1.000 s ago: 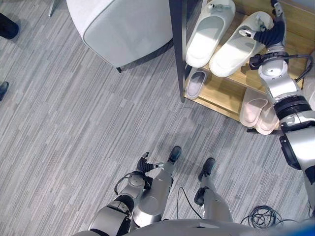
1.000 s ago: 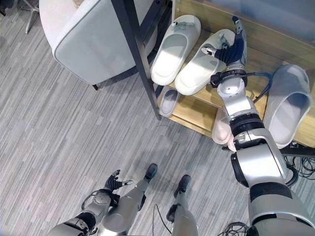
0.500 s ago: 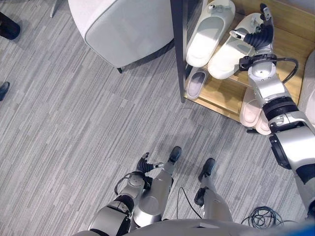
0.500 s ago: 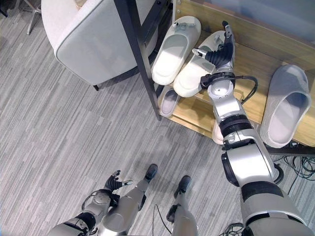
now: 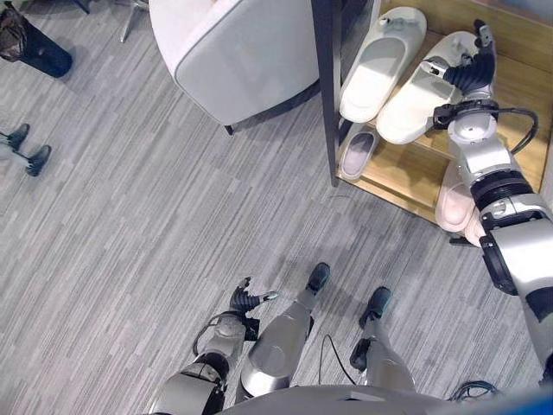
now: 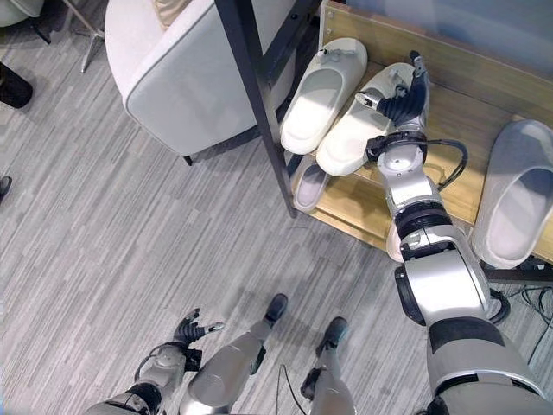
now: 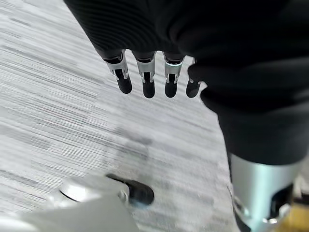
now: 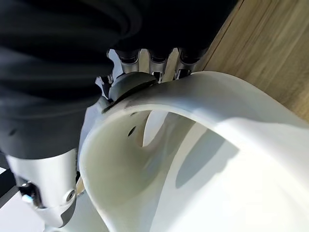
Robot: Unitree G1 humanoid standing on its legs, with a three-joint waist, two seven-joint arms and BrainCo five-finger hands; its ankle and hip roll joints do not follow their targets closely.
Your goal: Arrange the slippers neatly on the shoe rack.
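Observation:
Two white slippers lie side by side on the wooden shoe rack's upper shelf [image 5: 518,86], toes toward the back. My right hand [image 5: 471,71] is on the toe strap of the right-hand white slipper [image 5: 415,93]. In the right wrist view its thumb [image 8: 120,86] presses inside the strap [image 8: 227,104] and its fingers [image 8: 154,65] lie over the outside, pinching it. The left-hand white slipper [image 5: 376,65] touches it. My left hand [image 5: 246,300] hangs low by my side over the floor, fingers [image 7: 147,79] relaxed and holding nothing.
A small grey slipper [image 5: 356,154] and a pink pair [image 5: 454,194] sit on the lower shelf. A large grey slipper [image 6: 514,203] lies further right on the rack. A black post [image 5: 327,86] edges the rack beside a white armchair [image 5: 242,52]. A person's shoes [image 5: 26,151] show at far left.
The camera has shifted. Over the last second my right hand moved only slightly and is still open at the right-hand white slipper's strap. The left hand hangs as before.

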